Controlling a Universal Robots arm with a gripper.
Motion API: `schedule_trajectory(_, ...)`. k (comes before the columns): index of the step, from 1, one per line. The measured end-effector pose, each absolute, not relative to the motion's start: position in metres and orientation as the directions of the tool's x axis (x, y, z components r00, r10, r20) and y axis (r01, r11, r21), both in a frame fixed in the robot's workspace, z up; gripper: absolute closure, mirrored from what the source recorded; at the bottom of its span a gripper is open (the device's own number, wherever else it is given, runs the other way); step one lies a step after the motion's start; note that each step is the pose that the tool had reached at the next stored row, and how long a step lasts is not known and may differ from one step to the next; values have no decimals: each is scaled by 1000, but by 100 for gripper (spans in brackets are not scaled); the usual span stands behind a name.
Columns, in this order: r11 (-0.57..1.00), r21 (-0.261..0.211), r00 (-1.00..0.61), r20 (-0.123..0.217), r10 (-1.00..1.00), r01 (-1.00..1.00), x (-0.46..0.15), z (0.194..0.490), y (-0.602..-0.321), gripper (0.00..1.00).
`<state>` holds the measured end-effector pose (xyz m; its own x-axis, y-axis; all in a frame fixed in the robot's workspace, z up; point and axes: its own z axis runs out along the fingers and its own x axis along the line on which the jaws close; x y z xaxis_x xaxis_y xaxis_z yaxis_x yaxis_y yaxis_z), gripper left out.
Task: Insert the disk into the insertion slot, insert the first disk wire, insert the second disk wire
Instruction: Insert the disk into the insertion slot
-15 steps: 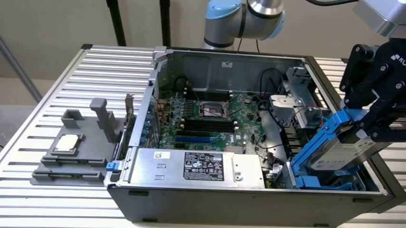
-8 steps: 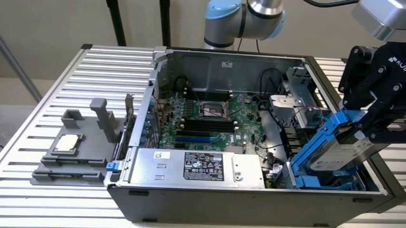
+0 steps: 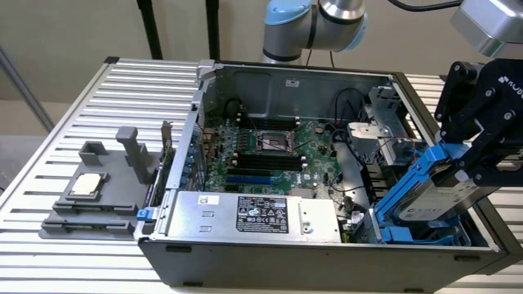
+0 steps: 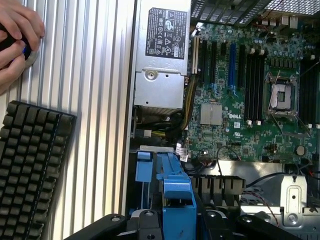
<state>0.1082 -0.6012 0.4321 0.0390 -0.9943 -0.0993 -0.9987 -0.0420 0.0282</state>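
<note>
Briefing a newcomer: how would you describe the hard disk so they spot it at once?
Find the open computer case on the slatted table, then its corner at the exterior view's right, where the black pincer holds the disk tilted. Unlike the silver power-supply box with its black label, it is flat, silver-grey, white-labelled and clipped in a bright blue frame.
</note>
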Motion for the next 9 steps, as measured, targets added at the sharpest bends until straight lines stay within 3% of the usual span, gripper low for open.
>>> schedule_trajectory(9, -43, 28, 40, -99, -994, -999, 108, 430, -601, 67)
